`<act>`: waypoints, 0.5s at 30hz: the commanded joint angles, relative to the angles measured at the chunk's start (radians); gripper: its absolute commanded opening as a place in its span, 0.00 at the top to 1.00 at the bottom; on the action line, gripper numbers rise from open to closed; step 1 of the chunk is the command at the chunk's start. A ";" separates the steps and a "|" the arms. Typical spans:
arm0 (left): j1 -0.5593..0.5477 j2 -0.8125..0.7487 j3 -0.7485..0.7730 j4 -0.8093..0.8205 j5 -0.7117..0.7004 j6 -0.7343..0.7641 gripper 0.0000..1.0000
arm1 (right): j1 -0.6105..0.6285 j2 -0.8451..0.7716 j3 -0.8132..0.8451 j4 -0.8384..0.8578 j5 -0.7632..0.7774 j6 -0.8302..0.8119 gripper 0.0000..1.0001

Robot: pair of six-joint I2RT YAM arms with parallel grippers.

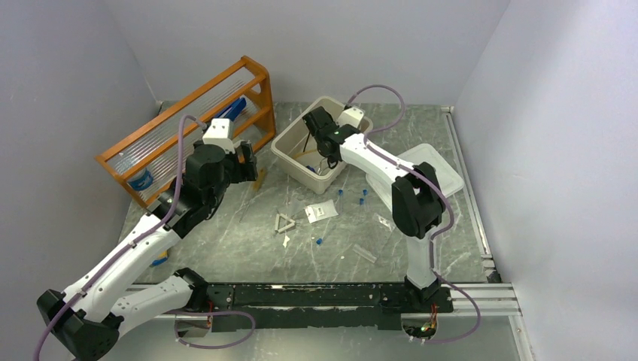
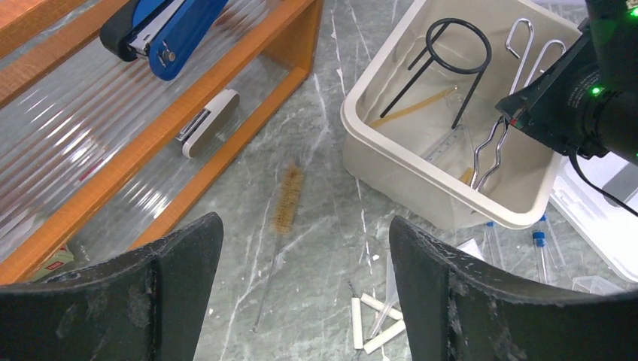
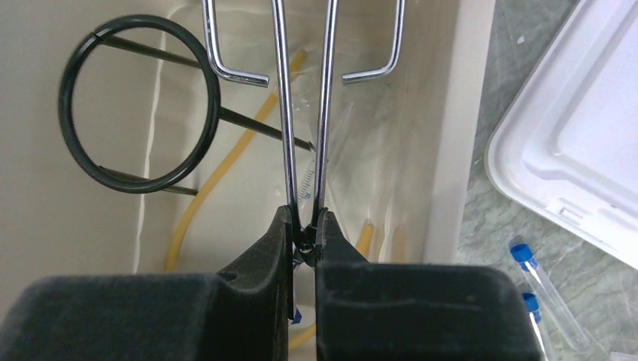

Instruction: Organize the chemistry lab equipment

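My right gripper (image 3: pixel 305 226) is shut on the metal tongs (image 3: pixel 286 113) and holds them inside the beige tub (image 3: pixel 451 150). The black ring tripod (image 3: pixel 66 105) and tan tubing (image 3: pixel 188 218) lie in the tub. My left gripper (image 2: pixel 305 241) is open and empty above the table, just short of the bristle brush (image 2: pixel 288 199). The wire triangle (image 1: pixel 284 222), white packet (image 1: pixel 321 212) and blue-capped vials (image 1: pixel 353 194) lie on the table in front of the tub. The triangle also shows by my left gripper's right finger (image 2: pixel 356 323).
The orange rack (image 1: pixel 180 120) stands at the back left with a blue tool (image 2: pixel 177 30) on it. The tub's white lid (image 1: pixel 436 169) lies to the right of the tub. Small clear pieces lie scattered near the table's middle.
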 commanded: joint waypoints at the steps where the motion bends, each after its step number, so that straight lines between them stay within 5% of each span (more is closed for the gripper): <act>1: -0.001 0.012 -0.006 0.034 -0.020 0.012 0.15 | -0.024 0.038 0.014 -0.014 -0.021 0.080 1.00; 15: 0.000 0.039 -0.009 0.024 -0.018 0.009 0.15 | -0.078 0.105 0.001 0.040 -0.130 0.109 0.98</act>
